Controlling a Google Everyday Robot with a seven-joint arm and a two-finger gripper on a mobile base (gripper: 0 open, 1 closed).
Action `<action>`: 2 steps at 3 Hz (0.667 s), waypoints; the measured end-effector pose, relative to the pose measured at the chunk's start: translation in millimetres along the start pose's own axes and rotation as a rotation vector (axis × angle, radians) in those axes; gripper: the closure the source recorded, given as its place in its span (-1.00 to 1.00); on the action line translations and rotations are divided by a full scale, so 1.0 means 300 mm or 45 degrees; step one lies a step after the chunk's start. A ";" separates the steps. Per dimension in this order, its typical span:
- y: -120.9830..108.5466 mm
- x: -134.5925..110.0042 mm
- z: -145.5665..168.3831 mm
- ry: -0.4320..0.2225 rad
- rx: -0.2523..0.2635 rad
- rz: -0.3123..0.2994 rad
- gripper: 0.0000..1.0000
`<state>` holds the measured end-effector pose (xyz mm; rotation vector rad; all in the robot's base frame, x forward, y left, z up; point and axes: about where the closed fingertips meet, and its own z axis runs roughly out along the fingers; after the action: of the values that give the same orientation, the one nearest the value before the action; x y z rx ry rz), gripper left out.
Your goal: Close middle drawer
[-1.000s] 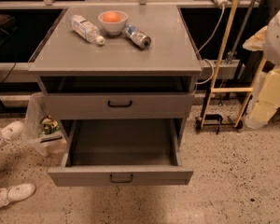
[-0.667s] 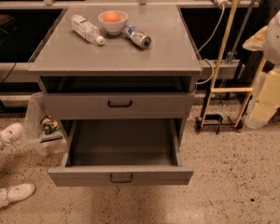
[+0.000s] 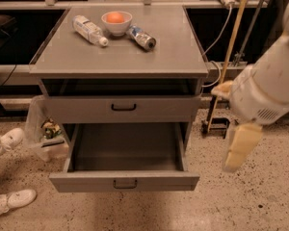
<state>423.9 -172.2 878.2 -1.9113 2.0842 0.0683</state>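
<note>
We see the wide grey metal middle drawer [image 3: 86, 181] pulled far out of the cabinet, its deep tray open to view and its small black handle [image 3: 125, 183] facing front. Just above it, the taller-fronted grey drawer [image 3: 159, 109] sits slightly out. Up on the grey counter [image 3: 149, 61] lie a clear plastic bottle [image 3: 89, 30], a white bowl [image 3: 116, 29] with an orange fruit [image 3: 115, 17], and a can [image 3: 142, 37] on its side. The cream-coloured pincer [image 3: 240, 146] hangs on the right, well apart from the drawer. Its fingers are spread wide.

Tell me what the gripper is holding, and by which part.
Nothing. The gripper hangs empty right of the cabinet, clear of the open middle drawer.
</note>
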 end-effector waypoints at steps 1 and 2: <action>0.048 0.001 0.354 0.006 -0.091 -0.042 -1.00; 0.101 0.120 0.737 0.098 -0.179 0.014 -1.00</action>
<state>435.1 -149.8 653.5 -2.0135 2.1932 0.1495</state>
